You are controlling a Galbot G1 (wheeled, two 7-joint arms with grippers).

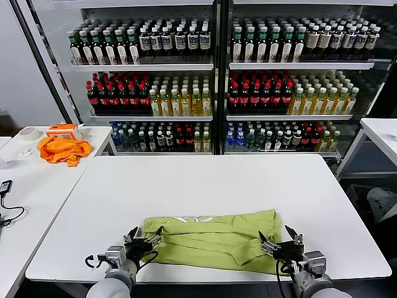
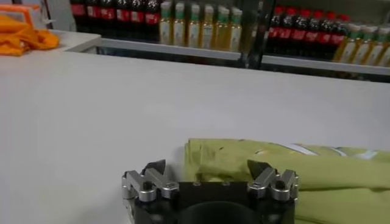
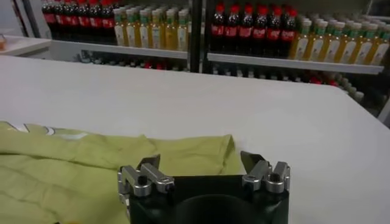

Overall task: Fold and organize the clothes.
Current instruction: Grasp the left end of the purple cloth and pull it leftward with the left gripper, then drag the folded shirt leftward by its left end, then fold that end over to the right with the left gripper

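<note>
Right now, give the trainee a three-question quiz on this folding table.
1. True or false: the left gripper is clamped on the T-shirt.
2. Where does the orange cloth lie? A) on the T-shirt B) on the side table to the robot's left C) on the bottle shelves
3. Fill in: the white print shows along the T-shirt's ___ edge, seen from the head view.

Key
1. False: its fingers stand open at the shirt's left end, as do the right gripper's at the right end.
2. B
3. far
</note>
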